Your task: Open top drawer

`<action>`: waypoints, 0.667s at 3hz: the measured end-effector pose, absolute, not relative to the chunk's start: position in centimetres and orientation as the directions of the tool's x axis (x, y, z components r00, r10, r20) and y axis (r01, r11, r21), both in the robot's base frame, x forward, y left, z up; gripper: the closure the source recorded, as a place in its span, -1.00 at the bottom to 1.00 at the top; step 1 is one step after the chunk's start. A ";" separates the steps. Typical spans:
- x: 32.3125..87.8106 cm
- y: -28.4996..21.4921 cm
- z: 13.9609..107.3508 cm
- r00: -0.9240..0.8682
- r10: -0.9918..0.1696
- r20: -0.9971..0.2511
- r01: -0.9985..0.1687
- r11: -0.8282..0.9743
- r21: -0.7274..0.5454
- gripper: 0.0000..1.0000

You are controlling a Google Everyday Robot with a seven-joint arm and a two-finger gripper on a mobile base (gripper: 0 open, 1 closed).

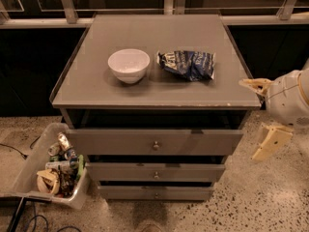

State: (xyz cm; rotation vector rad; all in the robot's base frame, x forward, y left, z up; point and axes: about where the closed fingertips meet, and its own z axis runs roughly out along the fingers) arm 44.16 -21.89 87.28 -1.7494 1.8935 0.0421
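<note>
The top drawer (116, 142) is the widest grey front of three, with a small round metal knob (155, 145) at its centre. It stands slightly out from the cabinet, with a dark gap between it and the tabletop. My gripper (263, 113) is to the right of the cabinet, level with the tabletop's front right corner and the drawer's right end. Its cream fingers (271, 141) are spread apart and hold nothing. It does not touch the drawer.
A white bowl (128, 65) and a crumpled blue chip bag (187, 64) lie on the grey tabletop (96, 88). Two slimmer drawers (155, 172) sit below. A clear bin of trash (55, 166) stands on the floor at the left, with cables beside it.
</note>
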 end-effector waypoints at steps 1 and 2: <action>44.2 -21.9 87.3 0.004 -0.911 -0.413 -0.928 0.150 -0.340 -1.00; 44.0 -20.3 84.2 0.008 -0.922 -0.386 -0.944 0.121 -0.307 -1.00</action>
